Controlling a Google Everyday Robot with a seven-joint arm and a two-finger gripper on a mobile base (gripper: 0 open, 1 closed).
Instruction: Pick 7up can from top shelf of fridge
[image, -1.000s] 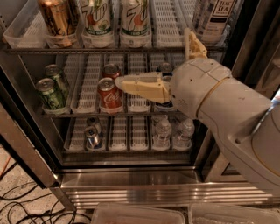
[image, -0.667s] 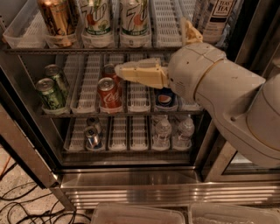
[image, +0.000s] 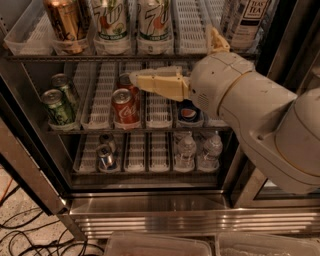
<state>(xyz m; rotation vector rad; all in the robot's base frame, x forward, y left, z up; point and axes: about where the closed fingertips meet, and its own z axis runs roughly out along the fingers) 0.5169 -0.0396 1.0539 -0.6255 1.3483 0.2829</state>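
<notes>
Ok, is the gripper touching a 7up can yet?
Apart. The camera view shows the gripper across the top shelf front rail, with a clear gap to the 7up cans.

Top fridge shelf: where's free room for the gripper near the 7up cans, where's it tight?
Free: the empty white slotted lane between the right silvery-white 7up can and the tea-labelled bottle. Tight: leftward, the left 7up can and the bronze-gold can fill adjacent lanes. The cream gripper shows across the front edge of the dark wire top shelf.
</notes>
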